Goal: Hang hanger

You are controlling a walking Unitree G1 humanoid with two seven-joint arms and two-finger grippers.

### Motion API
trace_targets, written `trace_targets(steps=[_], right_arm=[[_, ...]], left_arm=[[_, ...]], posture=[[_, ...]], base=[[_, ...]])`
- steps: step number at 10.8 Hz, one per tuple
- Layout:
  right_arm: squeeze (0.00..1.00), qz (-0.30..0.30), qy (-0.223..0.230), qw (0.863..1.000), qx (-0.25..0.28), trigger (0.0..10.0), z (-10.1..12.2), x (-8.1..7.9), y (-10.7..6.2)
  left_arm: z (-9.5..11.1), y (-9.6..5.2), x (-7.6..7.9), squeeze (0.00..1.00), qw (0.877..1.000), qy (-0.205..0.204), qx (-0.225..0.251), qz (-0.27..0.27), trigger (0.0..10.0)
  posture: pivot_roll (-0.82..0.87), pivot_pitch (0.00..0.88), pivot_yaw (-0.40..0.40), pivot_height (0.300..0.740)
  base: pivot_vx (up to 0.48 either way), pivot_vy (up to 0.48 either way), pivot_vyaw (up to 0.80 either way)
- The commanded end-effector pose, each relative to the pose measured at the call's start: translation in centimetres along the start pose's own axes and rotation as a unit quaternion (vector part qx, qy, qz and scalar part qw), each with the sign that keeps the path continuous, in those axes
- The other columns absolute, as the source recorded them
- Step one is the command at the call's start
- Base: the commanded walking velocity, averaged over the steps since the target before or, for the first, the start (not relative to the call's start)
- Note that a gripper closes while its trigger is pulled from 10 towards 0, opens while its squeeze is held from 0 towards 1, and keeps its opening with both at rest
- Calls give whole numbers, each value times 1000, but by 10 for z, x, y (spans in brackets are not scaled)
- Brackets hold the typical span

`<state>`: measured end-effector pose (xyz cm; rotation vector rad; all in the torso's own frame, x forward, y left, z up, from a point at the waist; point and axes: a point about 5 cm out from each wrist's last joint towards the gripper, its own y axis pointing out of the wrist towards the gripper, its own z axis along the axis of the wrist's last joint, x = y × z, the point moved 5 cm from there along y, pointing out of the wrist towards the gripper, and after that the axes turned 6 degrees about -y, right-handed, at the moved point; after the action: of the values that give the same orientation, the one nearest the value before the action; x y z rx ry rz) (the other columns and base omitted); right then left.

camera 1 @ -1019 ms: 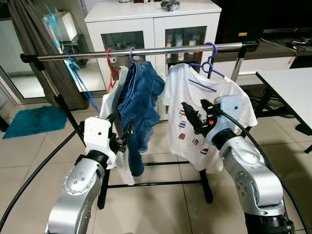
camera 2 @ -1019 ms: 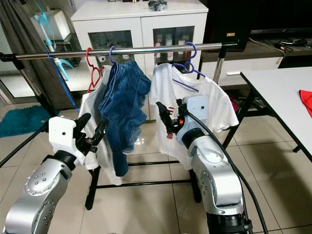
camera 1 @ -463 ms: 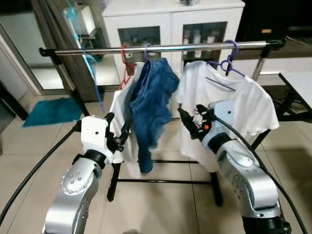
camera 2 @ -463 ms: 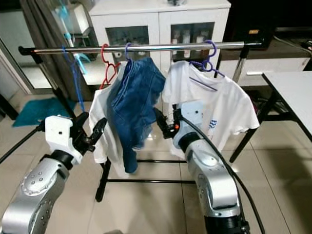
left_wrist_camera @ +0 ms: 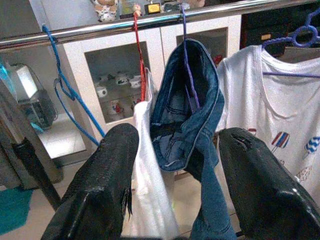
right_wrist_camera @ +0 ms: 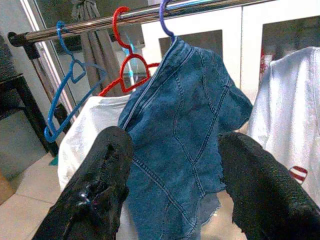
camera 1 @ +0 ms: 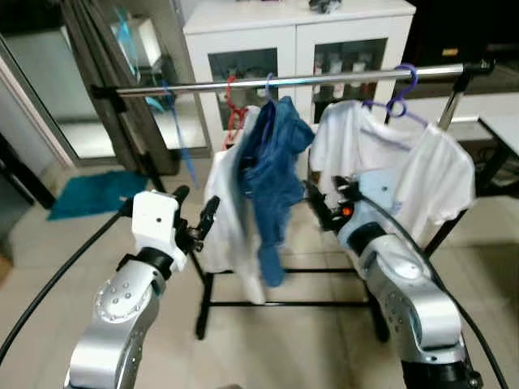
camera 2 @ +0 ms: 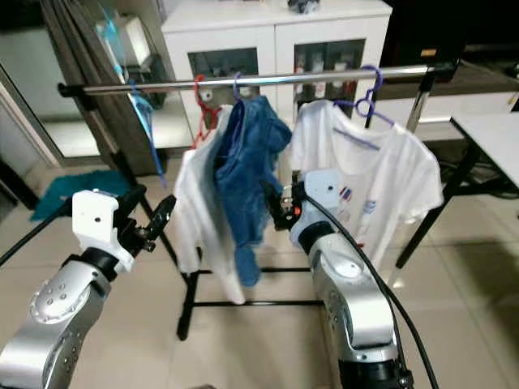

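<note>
Camera swung left; both arms stayed raised. Left gripper (left_wrist_camera: 175,200) and right gripper (right_wrist_camera: 172,195) spread, empty. Blue hanger (camera 2: 148,121) hangs upper left on rail (camera 2: 268,78), hook up.

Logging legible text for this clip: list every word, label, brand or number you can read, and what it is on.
No text can be read in these views.
White T-shirt: small red and blue printed motifs, pictures with no legible lettering.
Items behind the cabinet glass doors: labels too small and blurred to read.
Small framed item on the cabinet top, seen in the left wrist view: too blurred to read.
</note>
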<state>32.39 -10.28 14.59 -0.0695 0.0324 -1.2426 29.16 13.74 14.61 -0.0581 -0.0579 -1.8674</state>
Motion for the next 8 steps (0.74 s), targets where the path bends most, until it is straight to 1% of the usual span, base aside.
trace_targets(steps=[1,2,3,4,6,8], right_arm=[[0,-8,3,1000,-3,10000,-2,4,-1],[0,-8,2,1000,-2,10000,-2,4,0],[0,-9,-7,1000,3,10000,0,4,0],[0,-18,-34,999,7,10000,2,7,2],[0,-9,-35,999,16,10000,6,7,3],[0,-9,-51,999,16,10000,5,6,4]], left_arm=[[3,0,0,0,1000,3,3,-1,10000],[4,0,0,0,1000,-8,5,4,10000],[2,2,-1,0,1000,-2,-2,4,10000],[2,4,-1,0,1000,0,1,2,10000],[6,7,0,0,1000,-5,12,2,10000],[6,8,-1,0,1000,-4,13,8,10000]], posture=[[-59,0,128,740],[-59,0,127,740],[-60,0,127,740],[-64,0,125,740],[-67,0,119,740],[-65,0,115,740]], base=[[0,0,0],[0,0,0],[0,0,0],[0,0,0],[0,0,0],[293,0,0]])
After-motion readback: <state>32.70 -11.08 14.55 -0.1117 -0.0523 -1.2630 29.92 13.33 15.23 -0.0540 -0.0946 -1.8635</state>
